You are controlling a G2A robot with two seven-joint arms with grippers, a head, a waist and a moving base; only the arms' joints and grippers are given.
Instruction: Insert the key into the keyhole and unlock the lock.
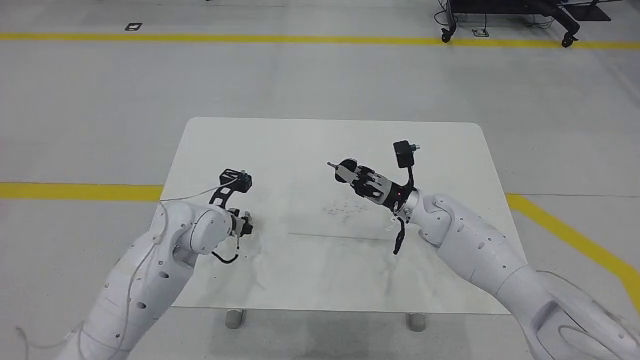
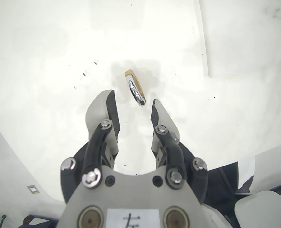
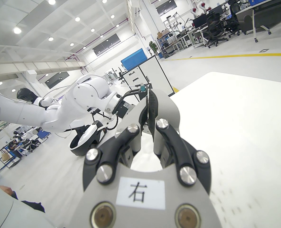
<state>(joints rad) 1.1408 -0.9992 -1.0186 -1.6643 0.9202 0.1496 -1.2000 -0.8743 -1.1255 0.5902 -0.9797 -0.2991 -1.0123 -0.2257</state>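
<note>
Left gripper (image 2: 132, 96) hangs open just above the lock (image 2: 134, 86), which rests on the table (image 2: 59, 36). Right gripper (image 3: 150, 97) pinches the key (image 1: 332, 166) above mid-table.

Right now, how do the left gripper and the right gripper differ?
The left gripper is open; the right gripper is shut on what looks like the key. The left gripper points down at the table, over the lock; the right gripper points sideways above the table. Both share one grey and black build.
</note>
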